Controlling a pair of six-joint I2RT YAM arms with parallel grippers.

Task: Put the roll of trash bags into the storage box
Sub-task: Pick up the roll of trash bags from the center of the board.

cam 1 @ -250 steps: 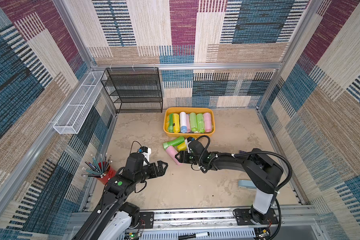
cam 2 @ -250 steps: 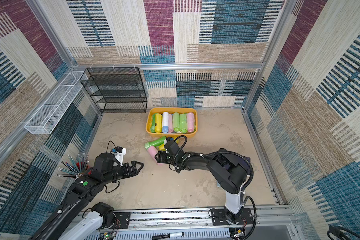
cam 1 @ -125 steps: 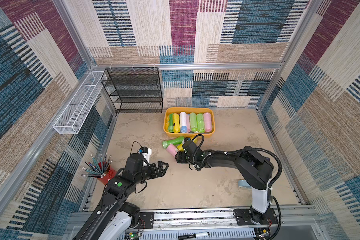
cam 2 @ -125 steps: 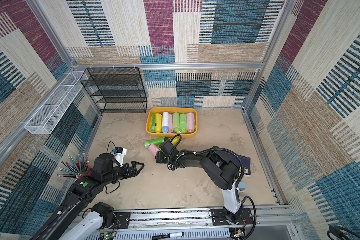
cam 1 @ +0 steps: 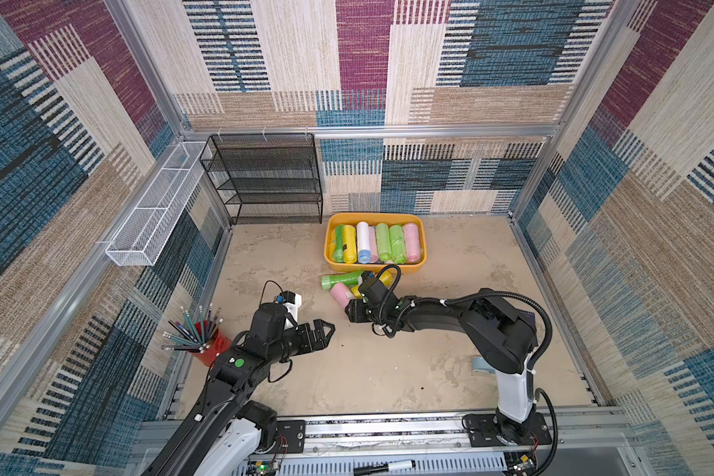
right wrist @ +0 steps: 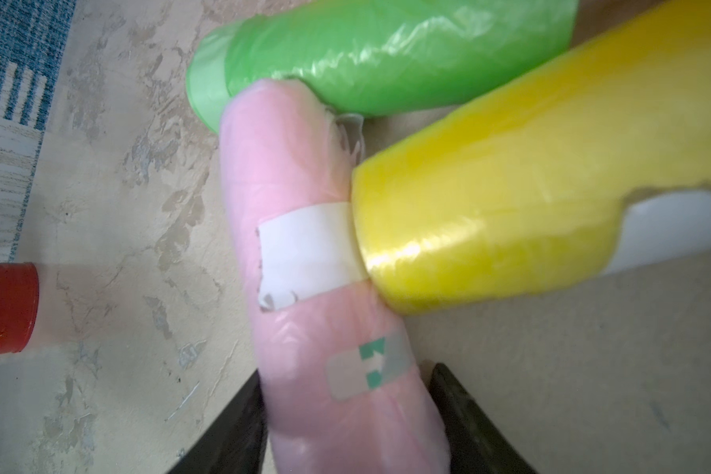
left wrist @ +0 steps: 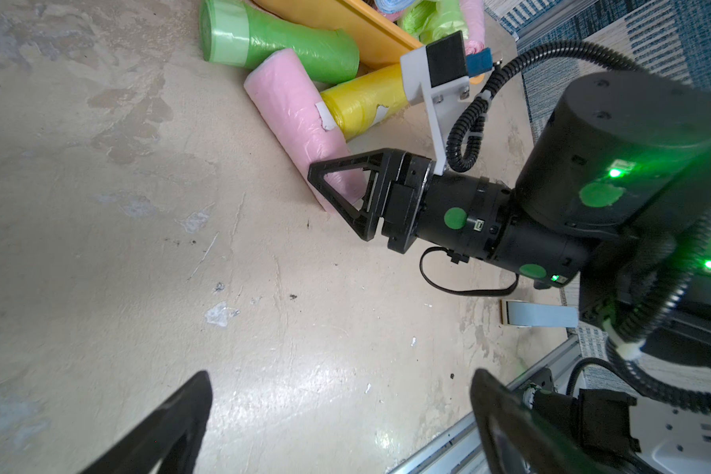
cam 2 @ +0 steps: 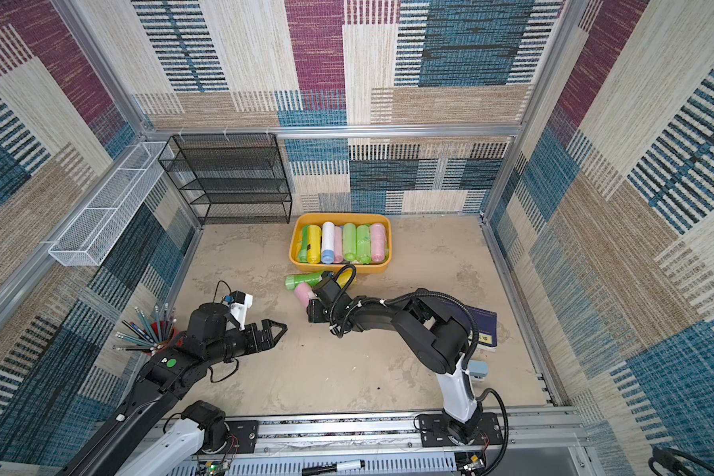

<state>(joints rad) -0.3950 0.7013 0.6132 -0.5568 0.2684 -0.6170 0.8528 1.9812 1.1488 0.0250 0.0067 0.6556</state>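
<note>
A pink roll of trash bags (cam 1: 341, 293) (cam 2: 303, 291) (left wrist: 300, 123) (right wrist: 304, 246) lies on the floor in front of the storage box (cam 1: 374, 215) (cam 2: 341, 215), an orange-yellow tub holding several rolls. My right gripper (cam 1: 349, 307) (cam 2: 311, 307) (right wrist: 345, 381) is low on the floor, closing on the near end of this pink roll, with a finger at each side. A green roll (cam 1: 343, 280) (right wrist: 386, 53) and a yellow roll (cam 1: 385, 278) (right wrist: 510, 184) lean against the pink roll. My left gripper (cam 1: 324, 331) (cam 2: 279, 329) (left wrist: 339, 381) hovers open and holds nothing, to the left of them.
A black mesh rack (cam 1: 264, 177) stands at the back left, and a white wire basket (cam 1: 153, 206) hangs on the left wall. A red cup of pencils (cam 1: 211, 342) sits near my left arm. A blue book (cam 2: 485, 329) lies at the right.
My right gripper came down and a little left onto the pink roll's near end, and its jaws narrowed onto it. The left arm has not moved.
</note>
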